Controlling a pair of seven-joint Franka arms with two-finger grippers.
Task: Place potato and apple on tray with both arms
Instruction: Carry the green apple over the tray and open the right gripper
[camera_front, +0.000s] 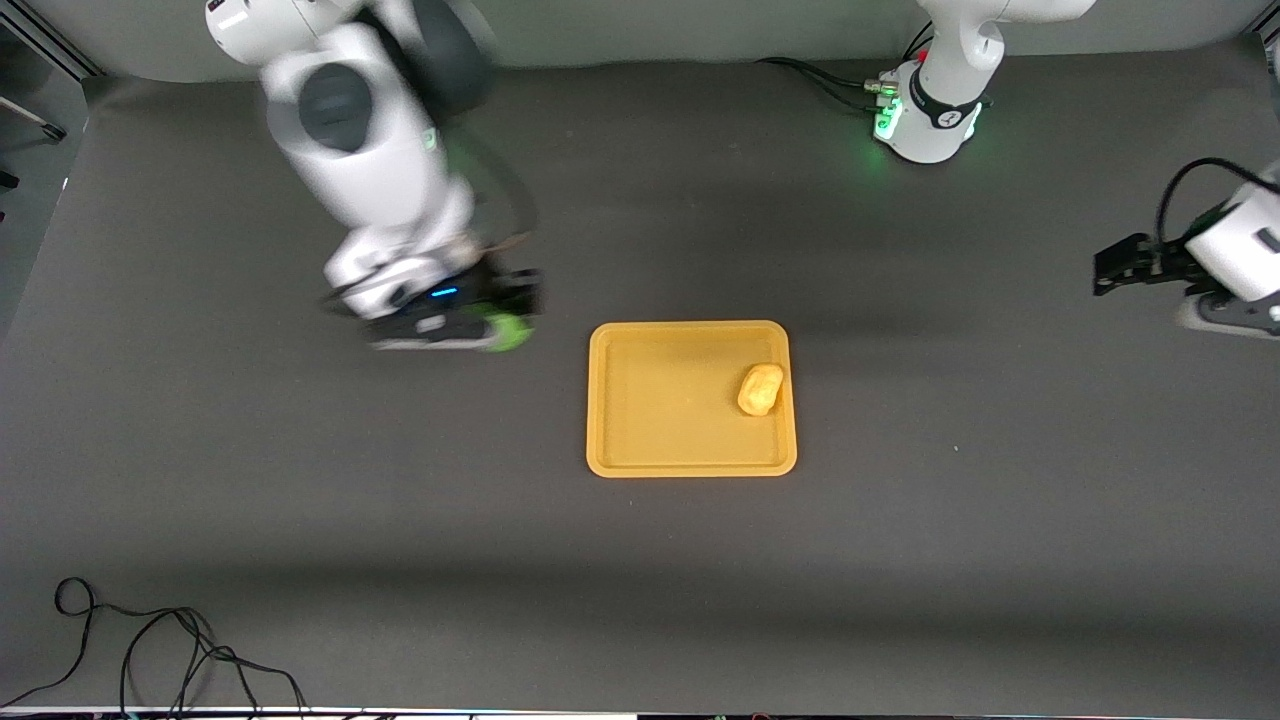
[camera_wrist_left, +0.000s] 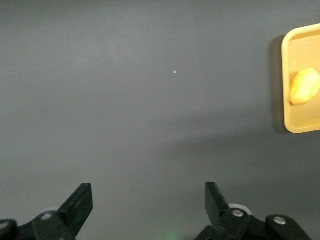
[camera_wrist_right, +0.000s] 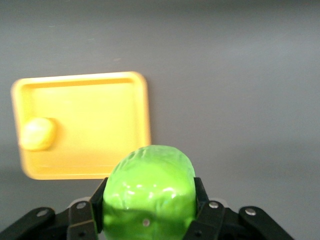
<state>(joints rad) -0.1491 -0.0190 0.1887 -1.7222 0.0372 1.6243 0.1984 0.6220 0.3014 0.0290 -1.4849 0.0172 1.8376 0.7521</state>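
The right gripper (camera_front: 500, 325) hangs over the bare tabletop (camera_front: 300, 480) toward the right arm's end, just beside the tray (camera_front: 690, 460), its jaws clamped on the green apple (camera_wrist_right: 150, 192). The potato (camera_front: 760, 389) lies inside the tray, close to the rim on the side toward the left arm's end. The left gripper (camera_wrist_left: 149, 202) waits with its jaws spread wide and empty over the tabletop at the left arm's end, well apart from the tray.
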